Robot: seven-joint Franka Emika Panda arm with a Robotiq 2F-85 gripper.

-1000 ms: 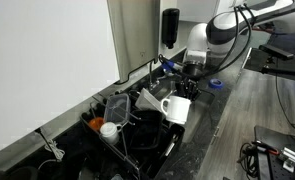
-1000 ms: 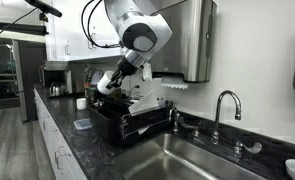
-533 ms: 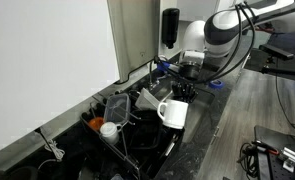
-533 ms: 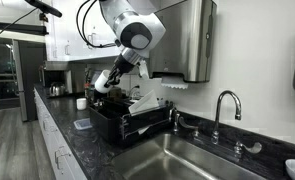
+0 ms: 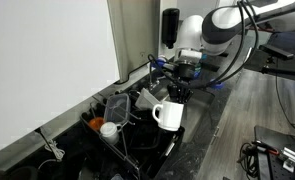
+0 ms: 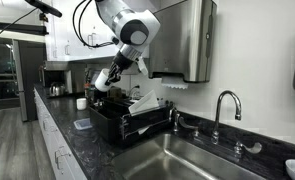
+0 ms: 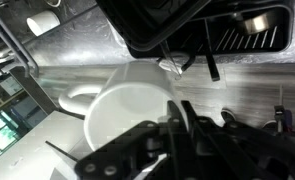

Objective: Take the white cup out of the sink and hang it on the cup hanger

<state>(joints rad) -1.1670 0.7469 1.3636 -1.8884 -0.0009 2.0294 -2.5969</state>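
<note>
My gripper (image 5: 176, 93) is shut on the rim of the white cup (image 5: 168, 114), which hangs tilted beside the black wire dish rack (image 5: 127, 128). From the opposite side the gripper (image 6: 104, 83) is above the far end of the dish rack (image 6: 115, 120), and the white cup (image 6: 99, 89) shows clearly. In the wrist view the white cup (image 7: 122, 115) fills the middle, its open mouth towards the camera, with my fingers (image 7: 179, 118) clamped over its wall. The sink (image 6: 192, 160) lies beside the rack.
A flat white piece (image 6: 147, 101) leans in the rack. A faucet (image 6: 223, 104) stands at the sink's rim. A black dispenser (image 5: 170, 27) and a steel wall box (image 6: 193, 40) hang on the wall. An orange-lidded item (image 5: 108, 129) lies in the rack; a small cup (image 6: 82, 103) stands on the counter.
The arm has carried the white cup further along the rack, away from the sink, and slightly higher. The grip has stayed shut.
</note>
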